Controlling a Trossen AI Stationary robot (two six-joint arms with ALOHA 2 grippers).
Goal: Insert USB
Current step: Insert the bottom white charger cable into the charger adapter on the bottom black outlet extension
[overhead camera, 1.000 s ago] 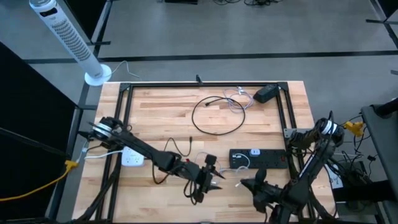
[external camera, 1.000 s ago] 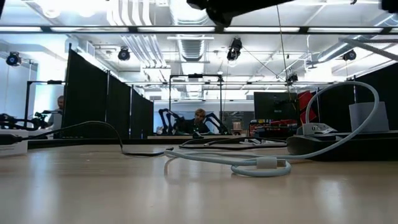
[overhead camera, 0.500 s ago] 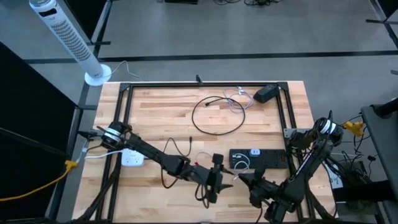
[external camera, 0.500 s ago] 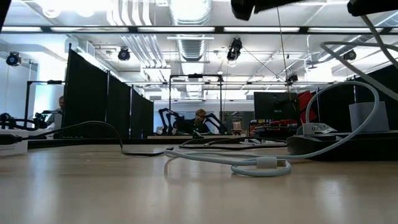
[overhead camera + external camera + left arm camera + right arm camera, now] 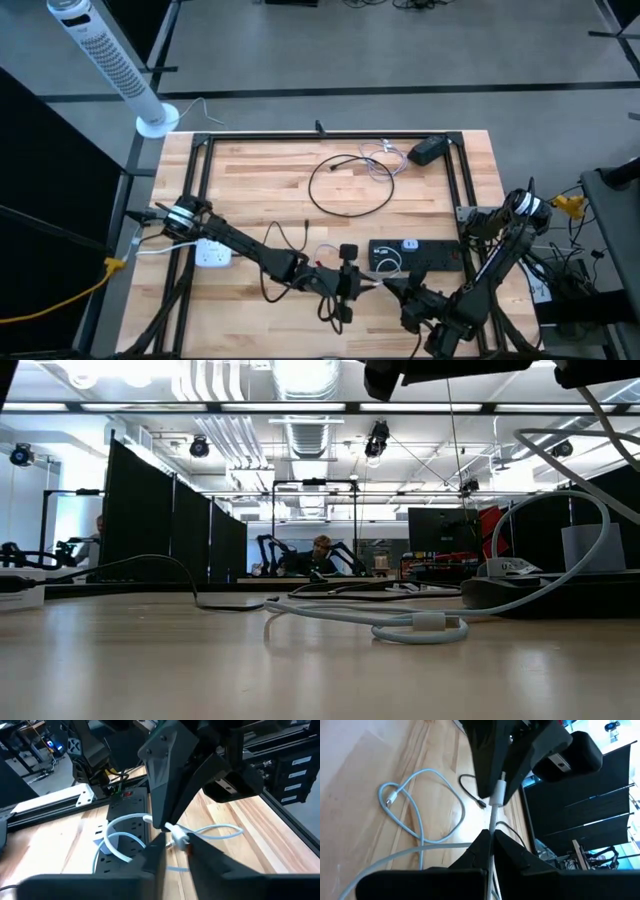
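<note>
— So, where's your white USB cable (image 5: 494, 812)?

— Held above the front part of the table, beside the black power strip (image 5: 418, 254). Your right gripper (image 5: 489, 837) has its jaws closed on the cord; your left gripper (image 5: 172, 837) pinches the plug end.

— How will it handle?

— Probably light and floppy. Grip the stiff plug body, since the cord would likely bend.

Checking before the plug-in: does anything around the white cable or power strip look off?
Nothing damaged. Both hands, left hand and right hand, pinch the same white cable beside the power strip; its slack loops loosely across the strip's sockets.
</note>
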